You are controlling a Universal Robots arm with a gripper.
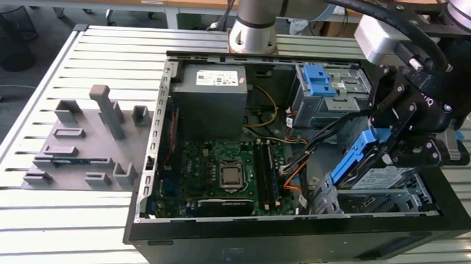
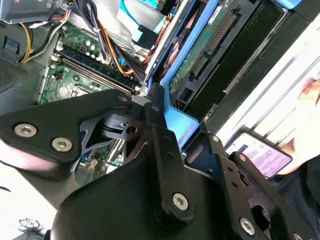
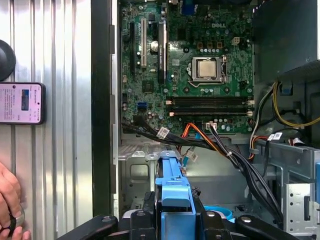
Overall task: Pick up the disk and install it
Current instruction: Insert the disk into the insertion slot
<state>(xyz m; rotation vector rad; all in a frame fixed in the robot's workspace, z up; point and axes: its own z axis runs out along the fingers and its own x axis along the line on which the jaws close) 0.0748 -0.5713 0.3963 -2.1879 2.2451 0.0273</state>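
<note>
Exterior view: the pincer (image 1: 384, 148) is clamped on the disk (image 1: 352, 162); the disk hangs tilted, its blue plastic frame toward the exterior view's left and part of its flat silver face showing; it sits over the sheet-metal drive cage (image 1: 390, 199) in a corner of the open black computer case (image 1: 294, 248); cannot tell whether disk and cage touch; the case rests on a ribbed metal worktop (image 1: 60, 231); a green motherboard (image 1: 218, 172) lies flat on the case floor; a boxy grey power supply (image 1: 213, 102) lies beside it; a grey moulded fixture (image 1: 86, 144) with upright posts sits well apart, at the exterior view's left.

Second wrist view: matte black linkage bars with bright screw heads; the blue frame is gripped between them; the disk's green circuit-board underside shows beyond; a phone (image 2: 260, 156) lies on the worktop ribs.

First wrist view: the ridged blue frame sits between the black fingers (image 3: 150, 220); a bundle of black and orange cables (image 3: 220, 147) crosses above the cage; a hand (image 3: 7, 200) rests on the worktop near the phone.
</note>
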